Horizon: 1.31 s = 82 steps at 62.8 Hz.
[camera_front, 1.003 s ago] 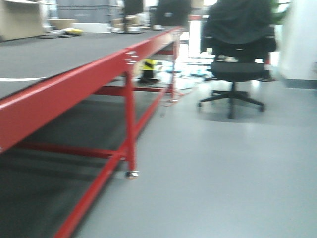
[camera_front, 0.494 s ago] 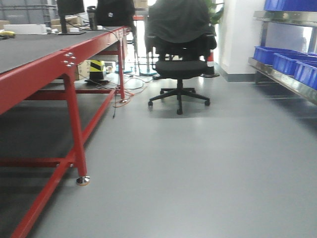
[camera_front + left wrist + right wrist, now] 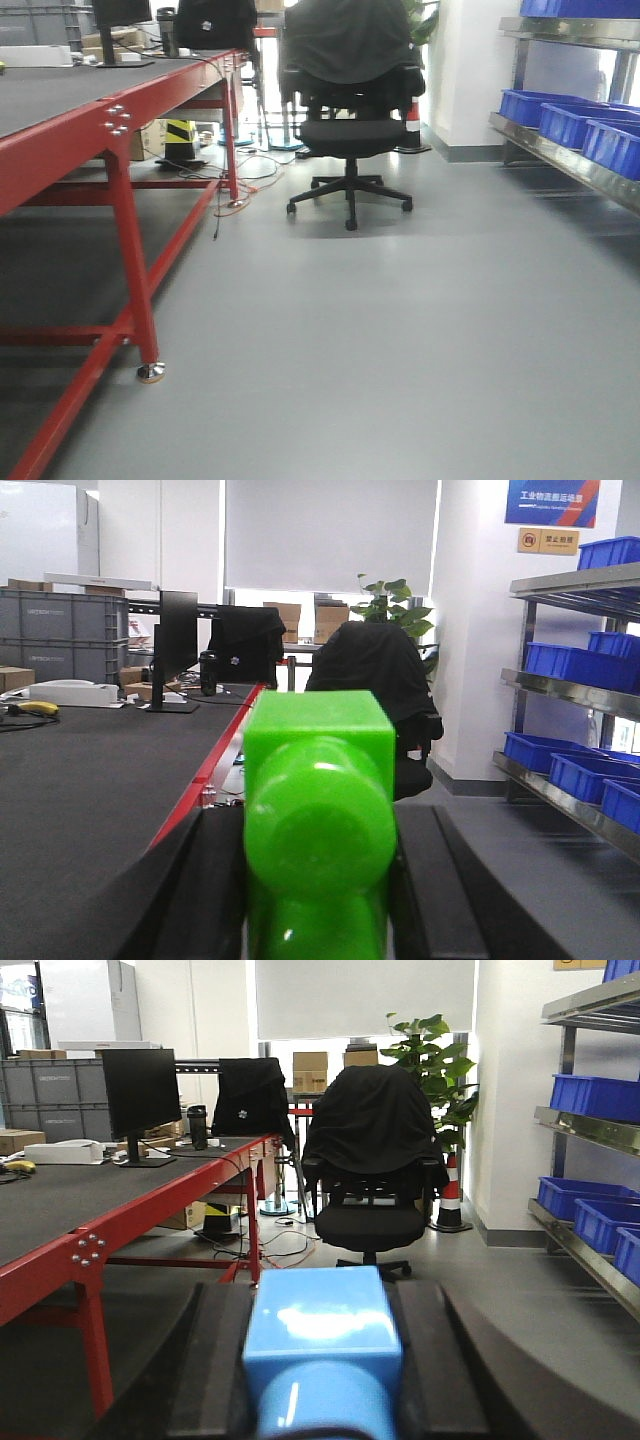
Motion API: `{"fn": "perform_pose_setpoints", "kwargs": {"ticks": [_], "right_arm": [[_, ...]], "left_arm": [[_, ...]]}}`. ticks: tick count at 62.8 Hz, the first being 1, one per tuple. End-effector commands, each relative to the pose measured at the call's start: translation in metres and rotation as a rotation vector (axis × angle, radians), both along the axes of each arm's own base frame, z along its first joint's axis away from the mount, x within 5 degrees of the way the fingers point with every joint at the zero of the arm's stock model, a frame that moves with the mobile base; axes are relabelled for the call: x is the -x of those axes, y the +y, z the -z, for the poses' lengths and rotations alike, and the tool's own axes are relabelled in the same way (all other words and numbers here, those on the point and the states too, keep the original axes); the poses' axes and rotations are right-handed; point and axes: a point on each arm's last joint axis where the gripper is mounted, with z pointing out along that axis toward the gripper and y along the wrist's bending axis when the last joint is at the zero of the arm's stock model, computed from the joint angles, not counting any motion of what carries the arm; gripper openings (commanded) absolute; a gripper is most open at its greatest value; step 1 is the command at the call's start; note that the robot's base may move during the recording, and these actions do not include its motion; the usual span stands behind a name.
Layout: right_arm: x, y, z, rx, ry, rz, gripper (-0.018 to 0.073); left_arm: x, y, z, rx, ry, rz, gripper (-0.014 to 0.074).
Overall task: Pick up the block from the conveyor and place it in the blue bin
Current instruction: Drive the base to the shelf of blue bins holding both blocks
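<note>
The blue bins sit on the metal shelf at 2 o'clock in the front view, their insides hidden by their walls. The left pincer is clamped on a green block at 6 o'clock of its wrist view, the right pincer on a blue block likewise, both off the conveyor at 10 o'clock. Both blocks' lower ends are cut off.
</note>
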Motion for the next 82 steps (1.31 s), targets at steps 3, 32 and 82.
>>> {"fn": "perform_pose_setpoints", "kwargs": {"ticks": [3,32,82], "right_arm": [[0.0009,0.0,-0.0017,0.01,-0.028,0.001,-0.0162],[0.0009,0.0,-0.0017,0.01,-0.028,0.001,-0.0162],[0.0009,0.0,-0.0017,0.01,-0.028,0.001,-0.0162]], "left_arm": [[0.0012,0.0002,-0.0023,0.013,-0.025,0.0,-0.0111],[0.0012,0.0002,-0.0023,0.013,-0.025,0.0,-0.0111],[0.0012,0.0002,-0.0023,0.013,-0.025,0.0,-0.0111]]}}
